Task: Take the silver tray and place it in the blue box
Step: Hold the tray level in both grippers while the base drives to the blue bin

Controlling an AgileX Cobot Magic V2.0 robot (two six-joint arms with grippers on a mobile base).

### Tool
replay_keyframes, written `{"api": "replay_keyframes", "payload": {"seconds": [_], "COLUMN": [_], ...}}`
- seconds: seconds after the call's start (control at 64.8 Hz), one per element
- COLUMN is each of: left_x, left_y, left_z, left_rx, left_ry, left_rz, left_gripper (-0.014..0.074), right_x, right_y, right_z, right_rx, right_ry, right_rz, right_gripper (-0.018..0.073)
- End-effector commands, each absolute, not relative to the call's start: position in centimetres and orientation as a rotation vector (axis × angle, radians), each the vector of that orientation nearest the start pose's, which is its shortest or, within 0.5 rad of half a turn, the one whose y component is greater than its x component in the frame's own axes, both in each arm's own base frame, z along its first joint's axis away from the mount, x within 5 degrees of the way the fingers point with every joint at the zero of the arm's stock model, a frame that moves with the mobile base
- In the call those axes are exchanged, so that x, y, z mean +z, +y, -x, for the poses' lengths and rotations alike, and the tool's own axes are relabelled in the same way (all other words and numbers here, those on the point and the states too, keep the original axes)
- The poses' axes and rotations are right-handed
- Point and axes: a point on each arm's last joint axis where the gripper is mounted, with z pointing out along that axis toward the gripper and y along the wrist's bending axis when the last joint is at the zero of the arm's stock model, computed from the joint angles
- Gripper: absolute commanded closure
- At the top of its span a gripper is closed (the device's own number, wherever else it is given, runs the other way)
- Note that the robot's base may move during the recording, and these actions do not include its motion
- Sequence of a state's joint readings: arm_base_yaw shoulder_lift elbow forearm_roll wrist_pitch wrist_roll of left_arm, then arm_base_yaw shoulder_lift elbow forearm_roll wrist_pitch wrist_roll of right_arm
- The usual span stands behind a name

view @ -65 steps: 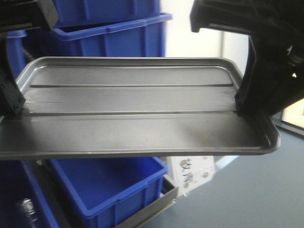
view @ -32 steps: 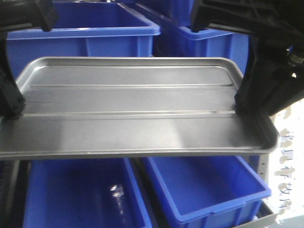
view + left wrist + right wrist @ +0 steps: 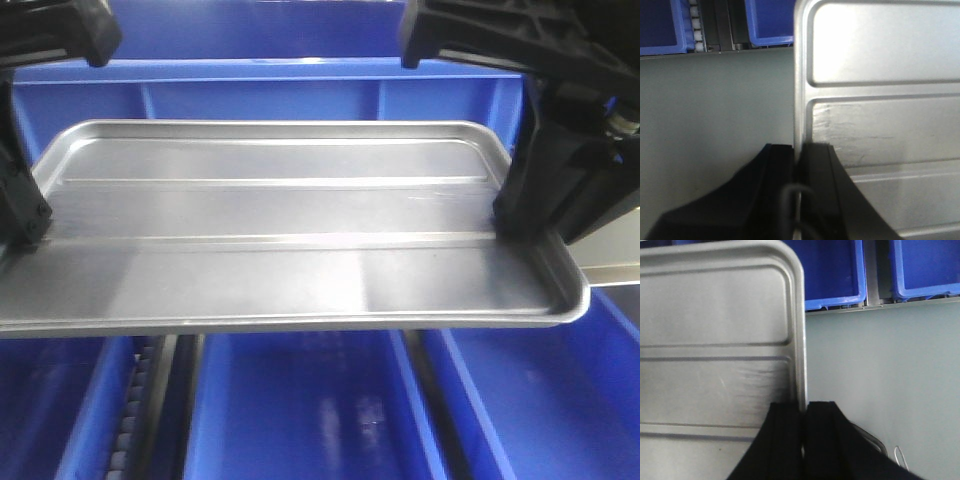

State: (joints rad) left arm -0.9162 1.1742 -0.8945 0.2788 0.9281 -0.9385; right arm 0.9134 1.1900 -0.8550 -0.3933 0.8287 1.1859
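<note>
**Holding silver tray (image 3: 290, 240) by both short ends, in front of blue box (image 3: 260, 98)**

Front view: spans middle of frame, roughly level, clear of everything below. Two long ridges running left to right across its bottom, closer to the far rim. Clamped at far left of frame by left gripper (image 3: 25, 215) and at right by right gripper (image 3: 515, 215), black jaws closed on the raised rim at each end. Touching nothing but the two pincers. Covers lower part of the box's ribbed wall at top of frame, with the lipped rim showing above the tray's far edge. Not inside the box. Cannot tell the gap between them.

Along bottom of frame, under the tray: narrower blue bins (image 3: 300, 410) side by side, with a roller rail (image 3: 135, 420) between the left two.

Left wrist view: pinched on the tray's rim at lower middle, one of the fingers (image 3: 817, 190) inside the rim, the other outside. Grey floor (image 3: 715, 110) at left of frame.

Right wrist view: same grip mirrored, rim squeezed between both jaws at lower middle, tray filling left of frame.
</note>
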Motion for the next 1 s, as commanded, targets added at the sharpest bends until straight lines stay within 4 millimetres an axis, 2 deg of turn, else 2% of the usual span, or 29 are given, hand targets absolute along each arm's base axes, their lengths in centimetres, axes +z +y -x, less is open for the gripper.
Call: {"api": "replay_keyframes", "payload": {"seconds": [0.0, 0.987], "left_x": [30.57, 30.57], "left_y": [-15.85, -15.85], "left_z": [-14.78, -14.78], "left_rx": [-0.303, -0.303], "left_ry": [2.598, 2.598], "left_rz": [-0.135, -0.135], "left_gripper": [0.0611, 0.0611], "right_x": [29.95, 29.95], "right_y": [15.78, 15.78], "right_z": [-16.02, -16.02], "right_rx": [0.351, 0.351], "right_ry": [2.495, 2.495], "right_rz": [-0.081, -0.081], "right_gripper": [0.0501, 0.0501]}}
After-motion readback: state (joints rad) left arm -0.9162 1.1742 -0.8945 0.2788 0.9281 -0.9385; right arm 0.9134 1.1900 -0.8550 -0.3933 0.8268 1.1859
